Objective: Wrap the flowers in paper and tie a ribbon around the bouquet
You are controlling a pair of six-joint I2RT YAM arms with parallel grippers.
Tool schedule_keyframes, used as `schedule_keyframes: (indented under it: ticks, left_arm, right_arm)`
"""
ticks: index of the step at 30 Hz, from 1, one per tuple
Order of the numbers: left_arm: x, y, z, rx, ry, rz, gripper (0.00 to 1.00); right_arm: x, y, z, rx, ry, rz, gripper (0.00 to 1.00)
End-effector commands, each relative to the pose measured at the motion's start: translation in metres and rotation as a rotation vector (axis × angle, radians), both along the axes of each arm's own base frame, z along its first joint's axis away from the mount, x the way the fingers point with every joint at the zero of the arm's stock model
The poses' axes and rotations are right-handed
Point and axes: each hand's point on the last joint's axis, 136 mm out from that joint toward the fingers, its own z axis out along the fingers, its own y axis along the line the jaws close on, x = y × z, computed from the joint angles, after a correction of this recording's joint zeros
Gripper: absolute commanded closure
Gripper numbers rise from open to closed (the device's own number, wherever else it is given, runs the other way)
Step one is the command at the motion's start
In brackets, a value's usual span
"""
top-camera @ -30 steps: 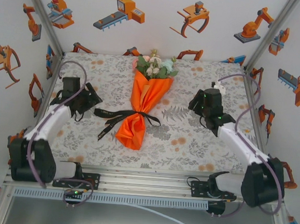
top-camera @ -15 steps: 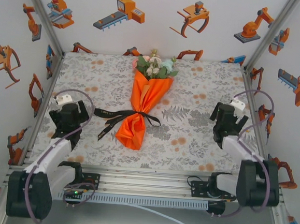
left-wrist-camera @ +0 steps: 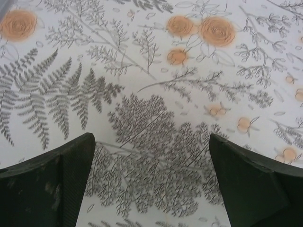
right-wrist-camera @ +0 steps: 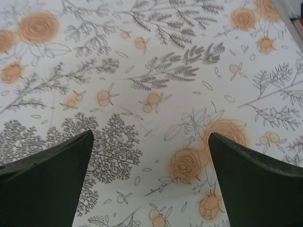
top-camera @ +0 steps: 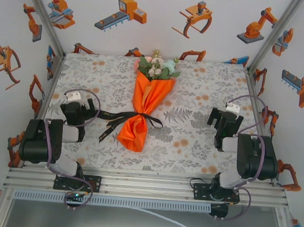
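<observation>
Cloth (top-camera: 192, 143) printed with grey ferns and orange roses covers the table. On the left, the left gripper (left-wrist-camera: 151, 182) hangs over bare cloth near the table's side. Its two black fingers (left-wrist-camera: 47, 184) are wide apart with nothing between them.

In the middle lies the bouquet (top-camera: 145, 105), well apart from both grippers. Its small bunch of pink, white and pale green pretend flowers (top-camera: 156, 66) pokes out at the far end. The big bright orange sheet of paper (top-camera: 140, 133) goes around the stems like a cone. The thin black ribbon (top-camera: 112, 114) with pale letters is tied around the narrow part, and I think it keeps the paper from opening.

On the right, the right gripper (right-wrist-camera: 150, 179) also hangs over bare cloth, fingers spread and holding nothing. The job looks finished. Both arms sit folded near their bases, likely so they cannot bump the bouquet.
</observation>
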Motion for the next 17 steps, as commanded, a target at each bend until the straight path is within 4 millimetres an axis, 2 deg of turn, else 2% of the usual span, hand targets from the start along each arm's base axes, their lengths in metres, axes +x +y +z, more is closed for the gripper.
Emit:
schedule_keyframes:
  ticks: [1,7,9,17]
  left_arm:
    - [0.009,-0.007,0.011,0.049,-0.026,-0.022,0.03]
    - [0.008,-0.008,0.009,0.048,0.000,-0.021,0.03]
    - [0.009,-0.008,0.010,0.051,-0.011,-0.022,0.03]
    - [0.009,-0.008,0.009,0.050,-0.005,-0.020,0.03]
  right_arm:
    - [0.009,0.004,0.015,-0.006,-0.062,0.032,0.01]
    - [0.010,0.006,0.015,-0.007,-0.061,0.045,0.01]
    - [0.014,0.016,0.014,-0.003,-0.051,0.108,0.01]
    - [0.013,0.018,0.014,0.005,-0.052,0.129,0.01]
